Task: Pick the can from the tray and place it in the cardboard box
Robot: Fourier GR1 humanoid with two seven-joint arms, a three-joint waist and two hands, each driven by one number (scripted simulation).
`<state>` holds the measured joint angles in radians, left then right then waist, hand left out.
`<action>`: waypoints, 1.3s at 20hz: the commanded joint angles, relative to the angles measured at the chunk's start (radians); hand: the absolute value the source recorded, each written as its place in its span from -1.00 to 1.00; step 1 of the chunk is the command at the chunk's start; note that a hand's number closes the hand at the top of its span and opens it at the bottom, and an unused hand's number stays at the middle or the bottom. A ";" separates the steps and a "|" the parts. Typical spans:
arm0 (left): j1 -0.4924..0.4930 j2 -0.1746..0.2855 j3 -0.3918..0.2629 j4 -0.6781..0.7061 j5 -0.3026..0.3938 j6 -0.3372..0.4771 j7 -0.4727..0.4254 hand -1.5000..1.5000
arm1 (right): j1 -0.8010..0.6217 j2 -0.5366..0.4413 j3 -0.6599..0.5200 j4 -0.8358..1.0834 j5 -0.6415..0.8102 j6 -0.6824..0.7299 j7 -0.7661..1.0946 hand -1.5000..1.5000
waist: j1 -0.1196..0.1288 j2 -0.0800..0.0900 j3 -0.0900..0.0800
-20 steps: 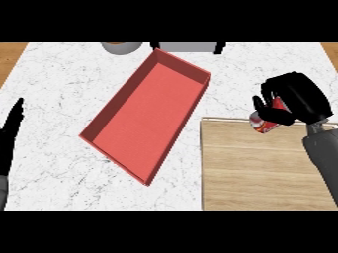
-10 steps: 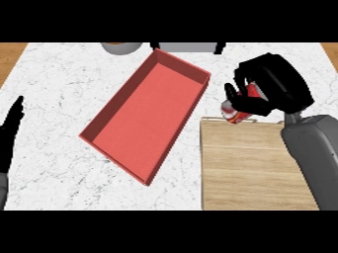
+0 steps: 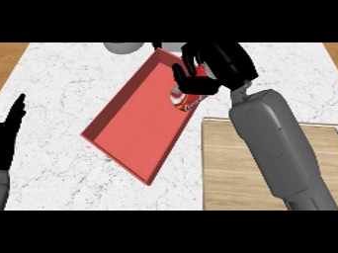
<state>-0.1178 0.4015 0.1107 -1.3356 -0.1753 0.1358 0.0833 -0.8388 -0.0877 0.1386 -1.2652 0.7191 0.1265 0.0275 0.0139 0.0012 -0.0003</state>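
A red can (image 3: 187, 100) with white markings hangs tilted in my right hand (image 3: 217, 64), whose fingers are curled round its top. Hand and can are over the far right part of the open red box (image 3: 139, 123), just inside its right wall. This long shallow box lies diagonally on the marble counter. To the box's right lies the wooden tray (image 3: 223, 168), partly covered by my right forearm. My left hand (image 3: 4, 141) rests at the left edge with straight fingers pointing up, holding nothing.
A grey round object (image 3: 124, 47) and a dark and white object (image 3: 168, 46) stand at the counter's far edge behind the box. White marble counter (image 3: 63, 84) stretches between the box and my left hand.
My right hand has carried the can from above the tray's far edge leftward and away from me, to above the red box. The left hand has not moved.
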 commanded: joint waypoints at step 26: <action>-0.113 -0.040 -0.029 0.062 -0.046 -0.032 -0.017 0.00 | -0.416 0.088 0.204 0.875 -0.495 -0.367 0.047 -1.00 | 0.103 0.029 -0.001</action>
<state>-0.2200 0.3653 0.0767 -1.3074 -0.2205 0.1043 0.0836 -1.2563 -0.0001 0.3183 -0.4114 0.3000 -0.2357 0.0902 0.1153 0.0299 -0.0012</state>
